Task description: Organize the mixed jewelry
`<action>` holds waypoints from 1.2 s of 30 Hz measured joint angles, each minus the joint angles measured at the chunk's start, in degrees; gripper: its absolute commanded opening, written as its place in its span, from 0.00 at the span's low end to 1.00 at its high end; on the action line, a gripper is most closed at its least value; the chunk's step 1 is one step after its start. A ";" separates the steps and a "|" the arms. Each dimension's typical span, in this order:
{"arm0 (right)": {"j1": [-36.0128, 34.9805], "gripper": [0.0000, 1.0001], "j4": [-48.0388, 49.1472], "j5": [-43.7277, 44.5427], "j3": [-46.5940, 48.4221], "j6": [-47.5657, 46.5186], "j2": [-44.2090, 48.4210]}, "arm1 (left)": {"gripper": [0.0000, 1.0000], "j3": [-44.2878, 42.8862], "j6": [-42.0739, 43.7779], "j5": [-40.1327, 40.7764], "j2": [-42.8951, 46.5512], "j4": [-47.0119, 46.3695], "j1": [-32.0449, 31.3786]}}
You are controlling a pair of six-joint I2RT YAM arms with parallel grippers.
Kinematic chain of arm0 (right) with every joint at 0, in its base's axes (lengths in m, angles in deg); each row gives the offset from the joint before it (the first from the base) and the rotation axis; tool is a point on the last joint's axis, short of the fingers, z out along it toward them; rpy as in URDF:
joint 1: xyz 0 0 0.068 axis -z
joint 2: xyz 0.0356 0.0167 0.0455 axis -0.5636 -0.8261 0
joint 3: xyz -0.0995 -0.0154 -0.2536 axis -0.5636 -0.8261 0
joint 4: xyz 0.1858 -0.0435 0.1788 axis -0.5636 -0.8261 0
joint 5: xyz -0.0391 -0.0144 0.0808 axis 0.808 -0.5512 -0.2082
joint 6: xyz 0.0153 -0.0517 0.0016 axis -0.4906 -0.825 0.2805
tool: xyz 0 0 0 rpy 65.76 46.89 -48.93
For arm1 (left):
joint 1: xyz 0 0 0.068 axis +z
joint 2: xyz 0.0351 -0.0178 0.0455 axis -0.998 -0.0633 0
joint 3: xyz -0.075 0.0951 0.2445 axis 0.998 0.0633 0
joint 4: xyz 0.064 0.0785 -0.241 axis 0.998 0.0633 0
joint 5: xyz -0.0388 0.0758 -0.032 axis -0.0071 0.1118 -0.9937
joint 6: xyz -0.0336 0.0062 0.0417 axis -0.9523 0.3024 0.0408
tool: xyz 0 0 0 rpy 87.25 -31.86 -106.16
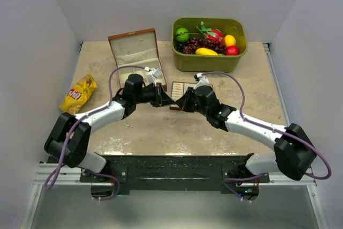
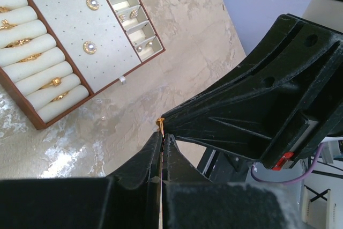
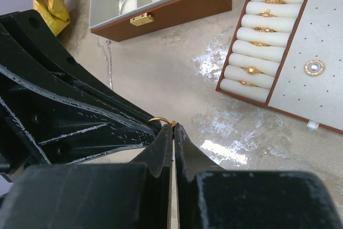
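My two grippers meet tip to tip above the bare table, just in front of the tray. A small gold ring [image 3: 161, 120] bridges the two sets of tips. The left gripper [image 2: 162, 137] is shut with the ring [image 2: 159, 123] pinched at its very tip. The right gripper [image 3: 173, 128] is also shut on the ring's other end. The cream, brown-edged tray [image 2: 69, 20] carries gold rings in its rolls and several earrings. From above, the left gripper [image 1: 170, 101] and right gripper [image 1: 180, 102] partly hide that tray [image 1: 178, 86]. A fine silvery chain [image 3: 110, 63] lies on the table.
An open brown wooden box [image 1: 136, 52] with cream compartments stands behind the left gripper, its gold latch [image 3: 141, 20] facing me. A green bin of toy fruit [image 1: 209, 60] sits at the back. A yellow snack bag [image 1: 79, 94] lies at the left.
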 measured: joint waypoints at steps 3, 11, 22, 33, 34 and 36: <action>0.00 0.04 0.02 0.02 -0.17 0.00 0.35 | 0.00 -0.20 0.11 -0.04 0.00 0.26 0.00; -0.04 0.25 -0.42 1.11 -1.44 0.22 3.78 | 0.00 -0.28 1.99 2.14 0.35 2.32 -0.15; 8.09 0.29 2.78 -7.50 -6.36 0.00 8.68 | 0.00 -1.25 5.97 -0.87 1.92 4.63 3.13; 14.71 0.43 23.23 -32.26 -10.14 1.75 3.17 | 0.00 1.05 2.95 -18.75 2.21 -9.97 8.41; 14.71 0.43 24.48 -32.98 -10.21 2.05 2.93 | 0.00 1.44 2.45 -19.65 2.21 -11.10 8.39; 14.71 0.43 27.61 -34.82 -10.49 2.69 2.64 | 0.00 2.01 1.29 -21.40 2.19 -12.98 8.37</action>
